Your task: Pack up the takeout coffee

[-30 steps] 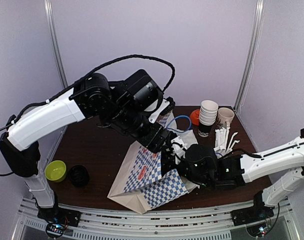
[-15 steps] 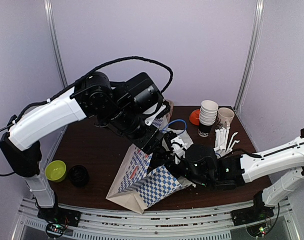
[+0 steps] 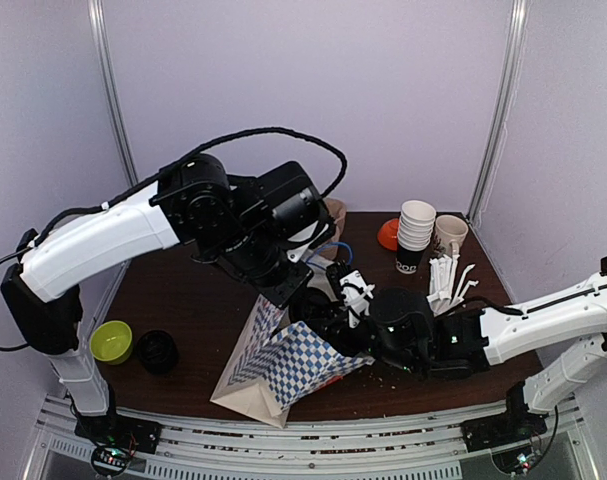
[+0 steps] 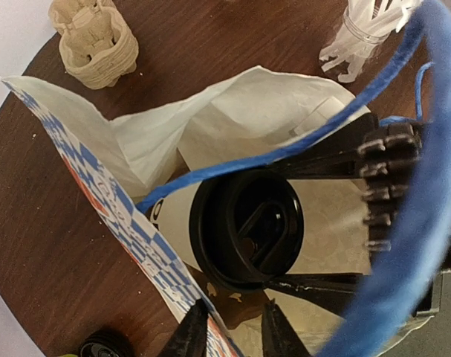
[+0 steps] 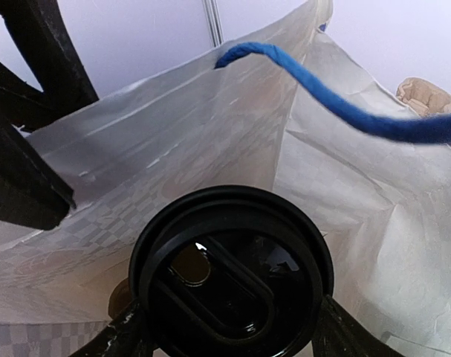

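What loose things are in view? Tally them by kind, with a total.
Checked paper bag: 1
Lidded coffee cup: 1
Pulp carrier: 1
Stack of white cups: 1
Single beige cup: 1
Orange object: 1
Green bowl: 1
Black round object: 1
Cup of plastic cutlery: 1
Total: 9

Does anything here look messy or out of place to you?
Yes. The checked paper bag is tilted and crumpled rather than standing square, with the right gripper holding the coffee cup in its mouth. The pulp carrier sits apart on the table, outside the bag, with no cup in it.
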